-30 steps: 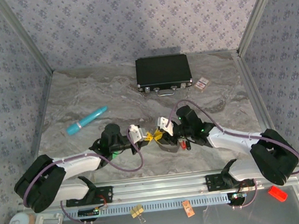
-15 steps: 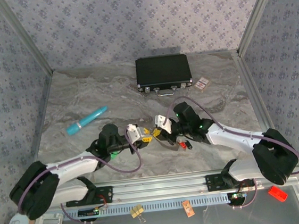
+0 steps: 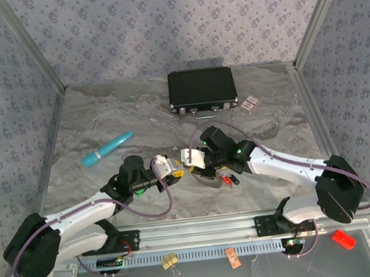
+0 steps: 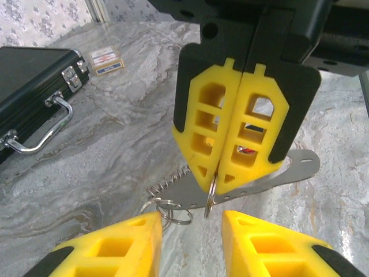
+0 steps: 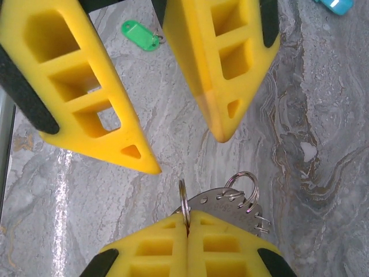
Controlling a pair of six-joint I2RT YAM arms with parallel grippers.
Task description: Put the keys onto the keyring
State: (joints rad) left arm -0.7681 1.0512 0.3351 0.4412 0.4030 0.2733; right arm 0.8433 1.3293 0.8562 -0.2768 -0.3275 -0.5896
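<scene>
Grey metal keyring is pinched edge-on in the right gripper, tips clamped tight; looks light, stiff, slippery, so I'd grab its bare arc; left gripper sits just opposite, half-open, holding nothing.

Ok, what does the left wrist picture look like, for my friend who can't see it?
The right gripper, yellow-fingered, is pinched shut on a thin metal keyring over a grey marble table. The left gripper stands open just below, one yellow finger each side of the ring. A black case with a silver handle lies at the left.
</scene>
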